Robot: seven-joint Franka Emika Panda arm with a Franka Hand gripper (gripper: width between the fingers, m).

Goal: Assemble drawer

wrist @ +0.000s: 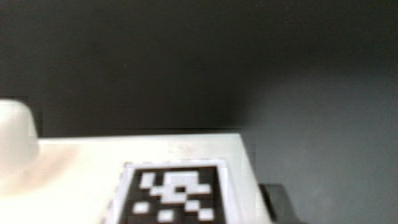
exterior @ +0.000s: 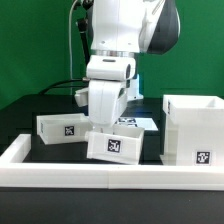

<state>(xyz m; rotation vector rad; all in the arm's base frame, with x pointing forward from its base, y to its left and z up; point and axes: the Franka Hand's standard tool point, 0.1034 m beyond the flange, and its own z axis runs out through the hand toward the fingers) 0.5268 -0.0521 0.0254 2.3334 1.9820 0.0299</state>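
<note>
The drawer's tall white casing (exterior: 190, 130) stands at the exterior view's right, open top, one tag on its front. One tray box (exterior: 64, 127) rests on the table at the left. The second tray box (exterior: 113, 146) sits tilted in the middle, right under my gripper (exterior: 106, 124), which reaches down onto it and looks shut on it. In the wrist view this tray box's tagged white face (wrist: 178, 190) fills the space close to the camera. One dark fingertip (wrist: 278, 196) shows against its edge; the other finger is hidden.
The long low white border wall (exterior: 100, 180) runs across the front of the black table. The marker board (exterior: 137, 122) lies behind the tilted tray box. A blurred white shape (wrist: 15, 140) sits at the edge of the wrist view.
</note>
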